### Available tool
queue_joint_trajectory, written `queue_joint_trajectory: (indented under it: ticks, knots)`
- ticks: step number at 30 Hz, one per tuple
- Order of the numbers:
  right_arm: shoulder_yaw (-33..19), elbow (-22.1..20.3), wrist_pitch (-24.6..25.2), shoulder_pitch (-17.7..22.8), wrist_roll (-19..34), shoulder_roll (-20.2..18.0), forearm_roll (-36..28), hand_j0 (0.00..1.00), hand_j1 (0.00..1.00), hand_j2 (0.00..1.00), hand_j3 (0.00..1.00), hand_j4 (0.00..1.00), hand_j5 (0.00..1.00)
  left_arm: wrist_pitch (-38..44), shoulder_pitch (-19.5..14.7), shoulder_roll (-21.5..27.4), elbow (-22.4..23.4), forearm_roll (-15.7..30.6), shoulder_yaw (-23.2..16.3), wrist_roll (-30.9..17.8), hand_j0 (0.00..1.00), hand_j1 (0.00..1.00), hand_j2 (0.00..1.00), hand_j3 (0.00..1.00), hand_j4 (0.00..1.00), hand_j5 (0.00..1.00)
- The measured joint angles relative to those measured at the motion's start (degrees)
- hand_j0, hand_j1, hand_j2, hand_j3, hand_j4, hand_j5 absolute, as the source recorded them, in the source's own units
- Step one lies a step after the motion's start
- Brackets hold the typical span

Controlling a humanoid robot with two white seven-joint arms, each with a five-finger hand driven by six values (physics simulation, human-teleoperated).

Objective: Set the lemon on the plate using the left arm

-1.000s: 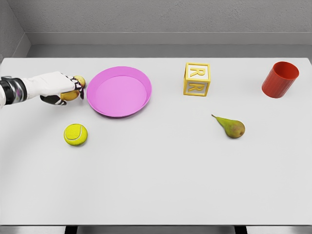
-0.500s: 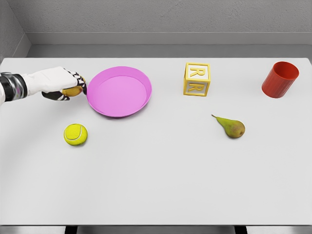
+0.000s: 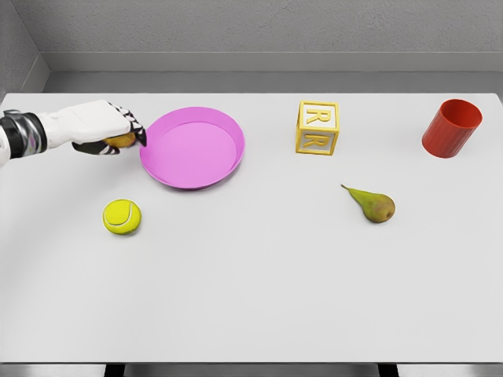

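Just left of the pink plate (image 3: 192, 148): left robot hand (image 3: 102, 127) around lemon (image 3: 120, 141)

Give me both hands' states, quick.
Left hand: closed on the lemon, beside the plate.
Right hand: not in view.

A simulated tabletop test bench is showing here rather than any lived-in room. A plain white table (image 3: 251, 298) is filling nearly the whole head view, with bare grey walls (image 3: 259, 27) standing behind it. Unrelated props are sitting well apart on it: a pink plate (image 3: 192, 148), a tennis ball (image 3: 122, 216), a yellow letter block (image 3: 317, 128), a red cup (image 3: 451, 128) and a pear (image 3: 372, 204). The flat, evenly lit surfaces are pointing to a render.
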Motion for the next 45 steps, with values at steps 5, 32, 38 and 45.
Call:
queue_joint_trajectory:
  ticks: [5,32,38,45]
  knots:
    - [0.00,0.00,0.01,0.00,0.00,0.00,0.00,1.00,1.00,1.00,1.00,1.00,1.00,0.00,0.00,-0.60,-0.24,-0.10,0.00,0.00,0.60,0.60,0.60,0.60,0.60,0.60]
    - [0.00,0.00,0.01,0.00,0.00,0.00,0.00,1.00,1.00,1.00,1.00,1.00,1.00,-0.01,0.09,-6.13,-7.57,-0.27,-0.17,-0.01,0.59,0.59,0.59,0.59,0.59,0.59]
    - [0.00,0.00,0.01,0.00,0.00,0.00,0.00,1.00,1.00,1.00,1.00,1.00,1.00,0.00,0.17,-6.38,-8.00,-0.27,-0.05,0.00,0.89,0.89,0.89,0.89,0.89,0.89]
    - [0.00,0.00,0.01,0.00,0.00,0.00,0.00,1.00,1.00,1.00,1.00,1.00,1.00,0.00,0.18,-6.49,-8.12,-0.28,0.00,0.00,0.90,0.90,0.90,0.90,0.90,0.90]
